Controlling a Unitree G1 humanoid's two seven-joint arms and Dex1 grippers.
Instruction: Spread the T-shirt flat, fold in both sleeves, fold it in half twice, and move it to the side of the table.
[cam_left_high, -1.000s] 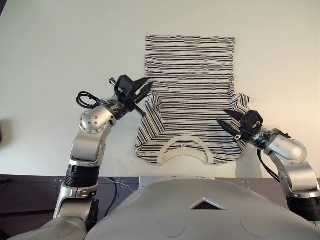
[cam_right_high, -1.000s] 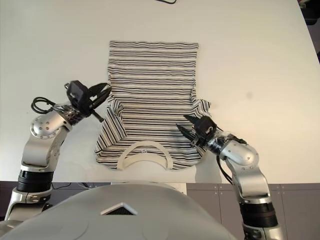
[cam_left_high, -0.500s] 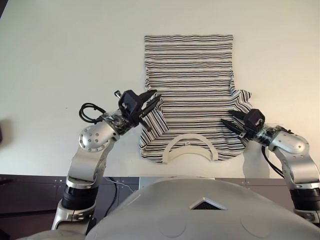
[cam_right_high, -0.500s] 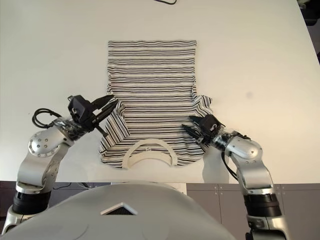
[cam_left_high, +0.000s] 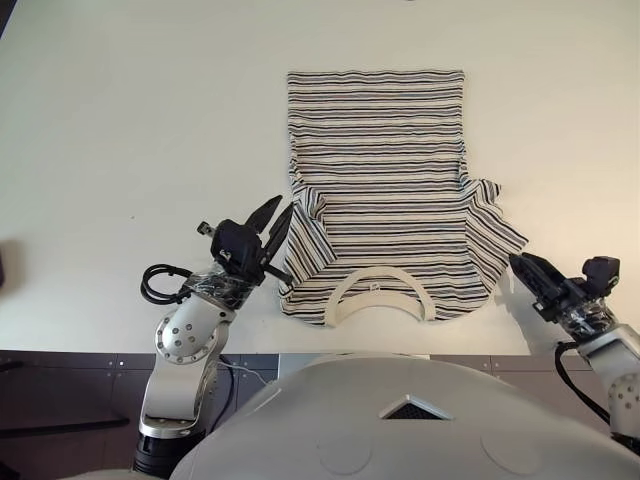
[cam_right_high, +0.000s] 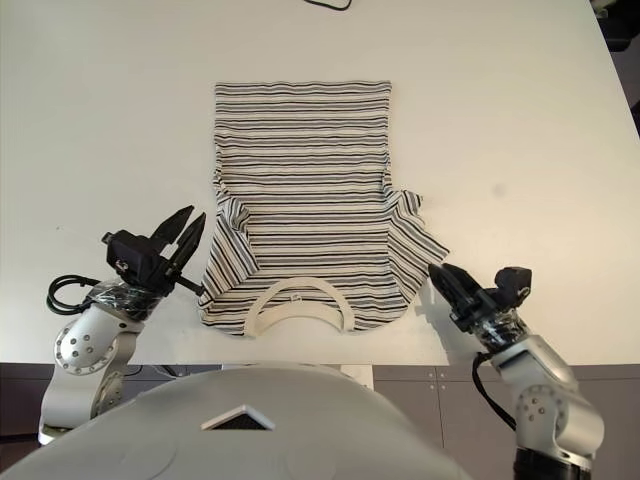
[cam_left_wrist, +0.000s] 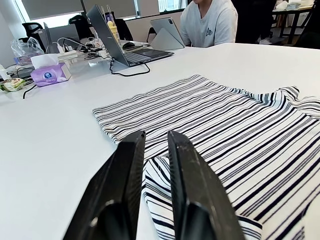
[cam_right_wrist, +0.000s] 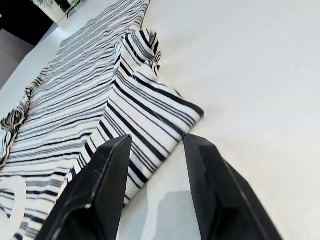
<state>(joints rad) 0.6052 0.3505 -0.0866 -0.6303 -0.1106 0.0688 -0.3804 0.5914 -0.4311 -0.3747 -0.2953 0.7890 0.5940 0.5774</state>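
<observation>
T-shirt (cam_left_high: 380, 170) on table (cam_left_high: 130, 130) — left pincer (cam_left_wrist: 156, 134), right pincer (cam_right_wrist: 157, 138) agape beside it

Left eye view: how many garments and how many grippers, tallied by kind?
Striped T-shirt: 1
Grippers: 2, the left gripper and the right gripper, both open beside the shirt
Total: 3

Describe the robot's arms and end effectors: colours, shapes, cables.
The left arm and right arm are silver metal with rounded joint housings. The left end effector and right end effector are black, each with two tapered, pointed fingers. A black cable loops beside the left wrist; another runs along the right arm.
</observation>
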